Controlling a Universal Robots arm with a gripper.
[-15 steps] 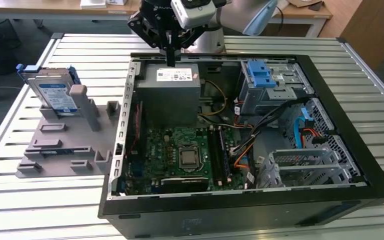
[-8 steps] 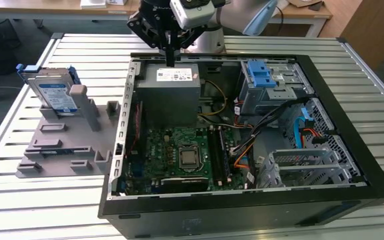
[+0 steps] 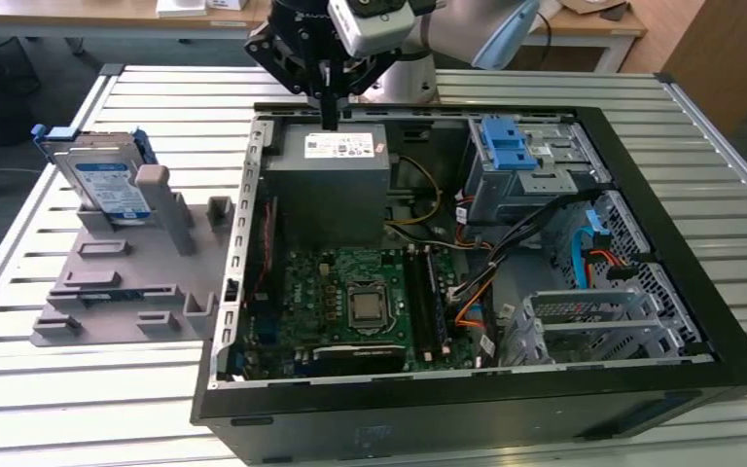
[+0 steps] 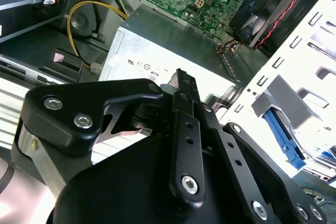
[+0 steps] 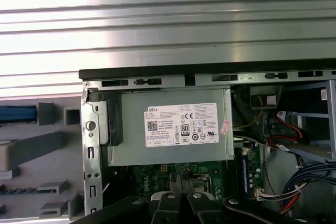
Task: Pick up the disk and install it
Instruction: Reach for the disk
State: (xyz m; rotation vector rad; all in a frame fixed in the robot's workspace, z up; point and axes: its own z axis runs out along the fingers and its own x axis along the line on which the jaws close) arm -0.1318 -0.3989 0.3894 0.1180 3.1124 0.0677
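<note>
The disk [image 3: 105,181] stands on edge in a grey holder [image 3: 127,282] on the slatted table, on the exterior view's left of the open computer case [image 3: 412,423]. It is silver with a blue-and-white label and a blue bracket. My gripper [image 3: 332,115] hangs over the far rim of the case, above the grey power supply box [image 3: 335,190]. Its black fingers [image 4: 182,85] are pressed together with nothing between them. In the first wrist view the fingertips [image 5: 178,182] sit over the motherboard edge, just past the power supply's white sticker [image 5: 181,124]. The disk's blue edge [image 5: 16,114] shows beside the case.
Inside the case are a green motherboard [image 3: 354,302], a grey drive cage with a blue latch [image 3: 510,146], loose orange, blue and black cables [image 3: 582,253] and a perforated metal bay [image 3: 594,321]. The case walls stand up around them. The slatted metal table [image 3: 75,399] surrounds the case.
</note>
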